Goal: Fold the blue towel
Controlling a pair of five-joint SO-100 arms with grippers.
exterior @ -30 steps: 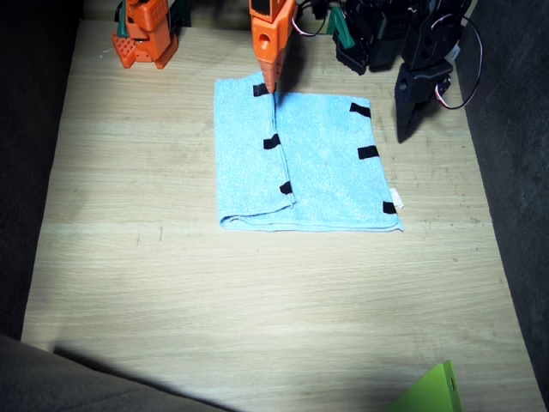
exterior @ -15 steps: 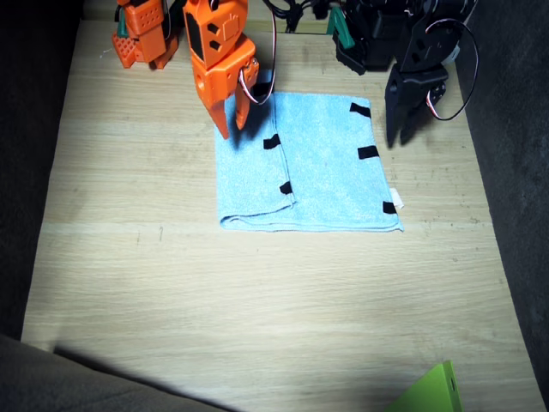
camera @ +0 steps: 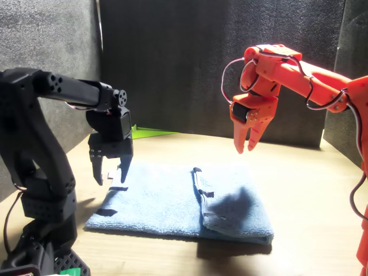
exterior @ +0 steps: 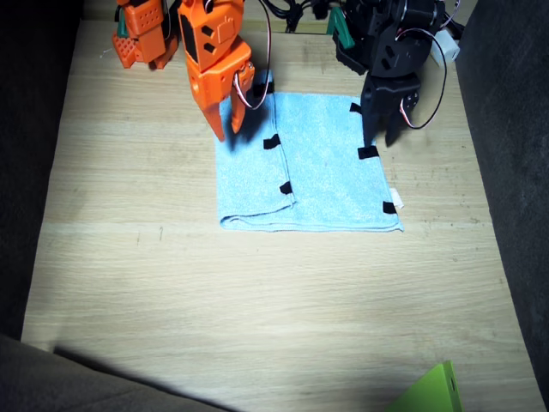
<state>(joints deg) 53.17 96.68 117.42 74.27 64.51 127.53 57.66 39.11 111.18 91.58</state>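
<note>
With both jaws parted and empty, the left gripper [camera: 111, 170] is hovering over the blue towel [exterior: 326, 172] edge (the right gripper [camera: 246, 140] is hanging high), so a shallow pinch may miss a layer.

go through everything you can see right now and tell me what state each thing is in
Blue towel: flat on the table, one side folded over onto the middle.
Left hand: open, empty, above the towel's taped edge.
Right hand: open, empty, raised above the folded side.
Green object: at the table's edge, untouched.
</note>
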